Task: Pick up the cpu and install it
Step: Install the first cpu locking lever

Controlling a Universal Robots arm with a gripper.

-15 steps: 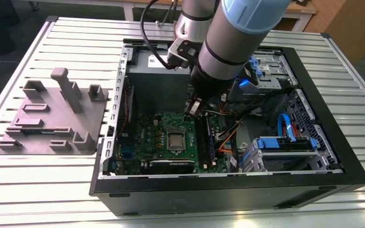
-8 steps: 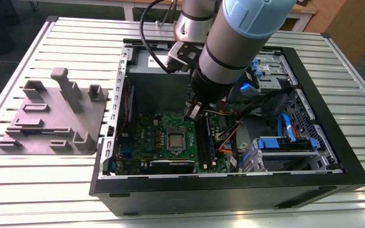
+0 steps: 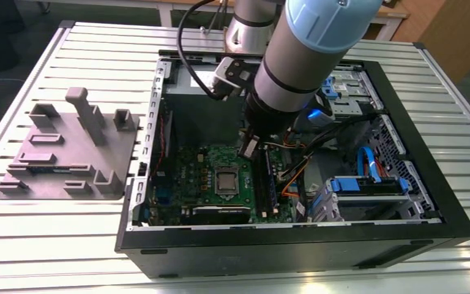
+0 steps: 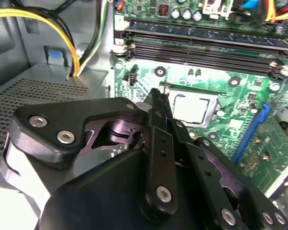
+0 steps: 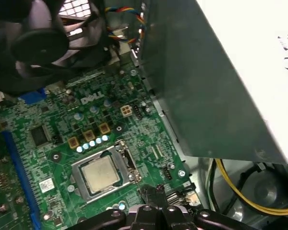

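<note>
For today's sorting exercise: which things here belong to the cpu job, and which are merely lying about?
Belongs to the job:
cpu, seated in the motherboard socket
pincer, nearest the cpu

Lying about:
grey fixture block beside the case
yellow cables
blue drive brackets

Robotics lab, slatted metal table [image 3: 71, 245], open computer case [image 3: 431, 202]

The cpu [image 5: 102, 173] has a matt, brushed silver metal top, framed by shinier bare steel. The board [image 5: 62, 139] around it is glossy green laminate. At the board's 3 o'clock in the first wrist view, the box [image 5: 201, 96] is dull grey sheet metal. The gripper [image 4: 156, 103] is smooth matt black plastic or metal with bright screws. The table [image 3: 47, 245] is ribbed pale metal.
</note>
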